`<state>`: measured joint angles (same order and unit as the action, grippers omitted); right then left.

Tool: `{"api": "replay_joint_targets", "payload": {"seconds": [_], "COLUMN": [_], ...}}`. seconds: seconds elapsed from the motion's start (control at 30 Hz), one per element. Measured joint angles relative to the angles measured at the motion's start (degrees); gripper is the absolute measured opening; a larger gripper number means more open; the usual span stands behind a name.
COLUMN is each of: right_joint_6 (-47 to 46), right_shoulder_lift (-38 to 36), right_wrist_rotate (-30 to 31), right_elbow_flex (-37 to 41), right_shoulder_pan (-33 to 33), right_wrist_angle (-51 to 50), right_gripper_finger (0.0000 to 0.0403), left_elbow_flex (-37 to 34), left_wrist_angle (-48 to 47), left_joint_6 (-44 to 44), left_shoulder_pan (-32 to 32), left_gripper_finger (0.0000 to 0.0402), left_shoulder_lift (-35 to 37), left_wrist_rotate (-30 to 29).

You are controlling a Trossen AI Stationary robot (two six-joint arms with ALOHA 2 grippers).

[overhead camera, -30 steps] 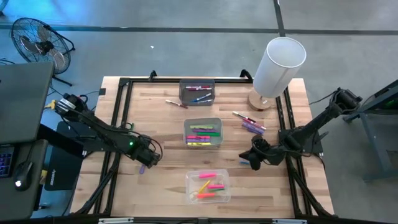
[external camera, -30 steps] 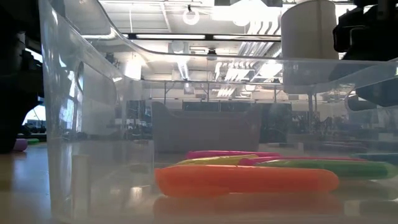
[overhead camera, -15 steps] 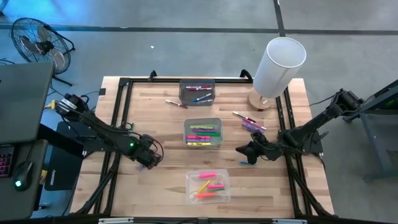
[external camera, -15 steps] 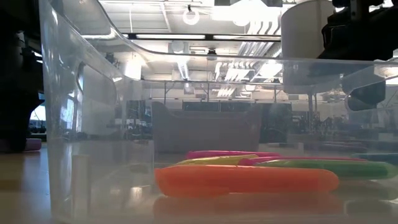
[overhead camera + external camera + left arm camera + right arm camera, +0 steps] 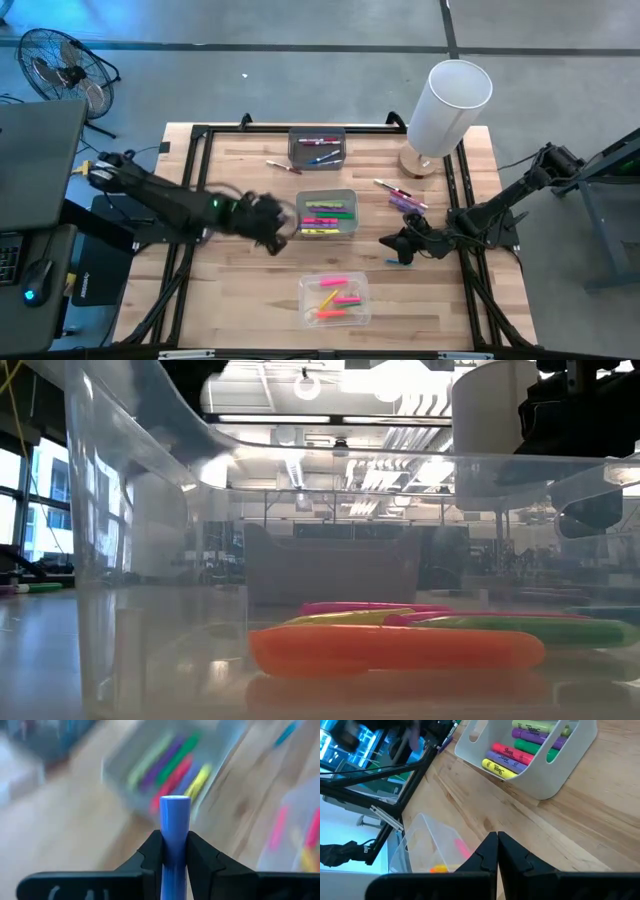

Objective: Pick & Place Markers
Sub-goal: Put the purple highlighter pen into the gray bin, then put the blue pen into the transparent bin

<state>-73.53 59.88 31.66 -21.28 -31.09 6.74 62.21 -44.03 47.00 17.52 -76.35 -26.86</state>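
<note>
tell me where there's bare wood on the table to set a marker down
Bare wood lies along the table's near edge on both sides of the clear bin, and at the far left corner beside the dark bin. The middle is crowded: grey bin, left gripper, loose markers, right gripper.

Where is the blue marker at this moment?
The blue marker is clamped in the left gripper, which in the high view sits just left of the grey middle bin of markers.
</note>
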Motion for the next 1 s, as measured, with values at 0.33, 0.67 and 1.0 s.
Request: {"api": "replay_joint_targets", "payload": {"seconds": [0.33,0.67,1.0], "right_joint_6": [4.2,8.2,17.7], "right_shoulder_lift": [0.0,0.0,0.0], "right_wrist_rotate": [-0.5,-3.3,-3.8], "right_elbow_flex": [0.0,0.0,0.0], "right_shoulder_pan": [0.0,0.0,0.0], "right_wrist_angle": [-1.1,-1.7,-2.2], "right_gripper_finger": [0.0,0.0,0.0], "left_elbow_flex": [21.0,34.6,40.5], "left_wrist_angle": [4.3,-6.2,-10.9], "left_joint_6": [-29.8,-33.9,-33.9], "left_shoulder_pan": [-13.0,-16.5,-18.4], "left_gripper_finger": [0.0053,0.0113,0.0133], "left_shoulder_lift": [-18.1,-35.8,-36.3], "left_wrist_rotate": [12.5,19.4,22.3]}}
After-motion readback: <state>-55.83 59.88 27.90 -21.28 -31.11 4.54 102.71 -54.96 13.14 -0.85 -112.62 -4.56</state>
